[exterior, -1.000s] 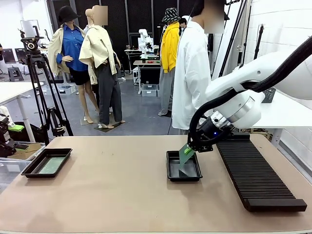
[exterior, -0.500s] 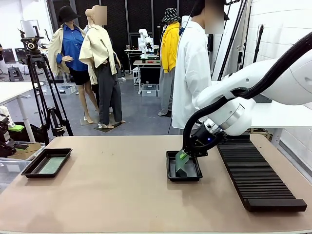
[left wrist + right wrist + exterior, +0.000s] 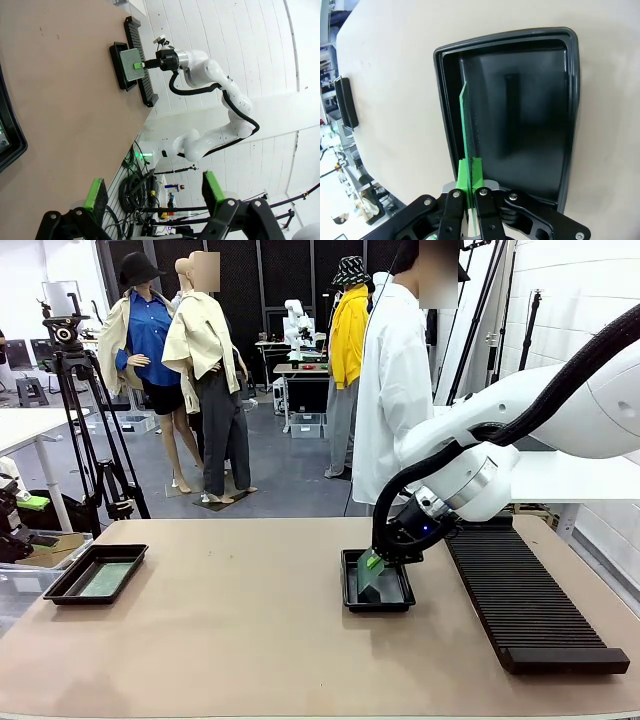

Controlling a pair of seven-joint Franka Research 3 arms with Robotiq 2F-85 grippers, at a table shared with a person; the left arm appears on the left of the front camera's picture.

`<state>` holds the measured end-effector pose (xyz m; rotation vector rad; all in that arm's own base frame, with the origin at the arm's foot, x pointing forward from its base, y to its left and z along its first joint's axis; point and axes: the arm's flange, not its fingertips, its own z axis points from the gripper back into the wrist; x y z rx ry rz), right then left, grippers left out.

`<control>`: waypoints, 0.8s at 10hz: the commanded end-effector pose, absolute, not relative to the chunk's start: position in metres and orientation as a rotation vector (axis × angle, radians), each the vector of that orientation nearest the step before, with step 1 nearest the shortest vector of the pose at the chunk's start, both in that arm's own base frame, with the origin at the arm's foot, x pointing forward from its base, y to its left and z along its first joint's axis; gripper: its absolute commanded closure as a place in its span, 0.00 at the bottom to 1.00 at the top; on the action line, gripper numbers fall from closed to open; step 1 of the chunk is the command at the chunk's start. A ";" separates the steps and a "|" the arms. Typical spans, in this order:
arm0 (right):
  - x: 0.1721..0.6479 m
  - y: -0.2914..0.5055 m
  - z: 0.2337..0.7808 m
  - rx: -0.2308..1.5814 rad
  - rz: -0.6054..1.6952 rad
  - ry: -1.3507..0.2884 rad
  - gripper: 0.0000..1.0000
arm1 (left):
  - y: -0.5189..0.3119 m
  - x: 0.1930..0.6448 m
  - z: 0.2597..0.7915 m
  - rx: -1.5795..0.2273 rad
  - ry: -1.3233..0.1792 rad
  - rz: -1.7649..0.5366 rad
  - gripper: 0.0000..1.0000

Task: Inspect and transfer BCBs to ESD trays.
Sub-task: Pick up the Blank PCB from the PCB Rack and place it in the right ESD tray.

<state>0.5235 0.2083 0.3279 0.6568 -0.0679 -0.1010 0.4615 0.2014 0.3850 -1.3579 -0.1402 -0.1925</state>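
Clamping a green BCB [image 3: 368, 575] by its edge, the right pincer [image 3: 378, 558] holds the board tilted inside the ESD tray [image 3: 376, 601] just left of the ribbed black rack [image 3: 520, 600]. At the table's [image 3: 240, 640] left edge, a second ESD tray [image 3: 96, 573] contains another BCB [image 3: 105, 578]. Well above the table, the left pincer [image 3: 155, 192] is spread wide, holding nothing.

Since the earlier frames, your right gripper [image 3: 374, 562] has carried its clamped BCB [image 3: 368, 577] leftward and lower, from above the near ESD tray [image 3: 377, 598] rim down into the tray's interior, the arm following.
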 end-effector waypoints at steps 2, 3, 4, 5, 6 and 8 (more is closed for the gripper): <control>0.523 0.208 0.328 0.651 -0.103 -0.063 1.00 | 0.203 0.462 0.387 -1.348 -0.133 -0.185 0.00; 0.523 0.208 0.328 0.651 -0.103 -0.063 1.00 | 0.203 0.462 0.387 -1.348 -0.133 -0.185 0.00; 0.523 0.208 0.328 0.651 -0.103 -0.063 1.00 | 0.203 0.462 0.387 -1.348 -0.133 -0.185 0.00; 0.523 0.208 0.328 0.651 -0.103 -0.063 1.00 | 0.203 0.462 0.387 -1.348 -0.133 -0.185 0.00; 0.524 0.208 0.328 0.657 -0.101 -0.068 1.00 | 0.203 0.462 0.387 -1.348 -0.133 -0.185 0.00; 0.523 0.212 0.327 0.596 -0.116 -0.106 0.91 | 0.203 0.462 0.387 -1.348 -0.133 -0.185 0.00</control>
